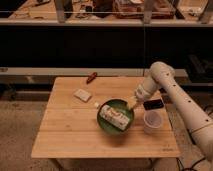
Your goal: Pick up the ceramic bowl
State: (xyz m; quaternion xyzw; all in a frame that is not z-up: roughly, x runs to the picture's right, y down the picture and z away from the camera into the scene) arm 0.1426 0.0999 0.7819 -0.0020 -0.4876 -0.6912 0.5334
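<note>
Toward the right side of the light wooden table (65,135), a little nearer its front edge than its back, the wide, shallow, dark-green glazed ceramic bowl (108,125) is seen held up off the table, with a pale rectangular packet (115,115) lying across its inside. The white robot arm (172,97) is brought down from the right, and the two-finger gripper (133,103) is closed on the bowl's far-right rim. A small translucent white cup (152,121) is stood just beside the bowl, near the table's right edge, with a dark flat rectangular object (153,104) just behind it. Farther left, a small pale block (82,94) is left lying, and a reddish-brown object (91,77) is seen near the back edge. The step in hand is judged to be the lift by the rim, the bowl already off the table. Keeping the bowl level is called for next, so the packet is not tipped out and the cup is not knocked
</note>
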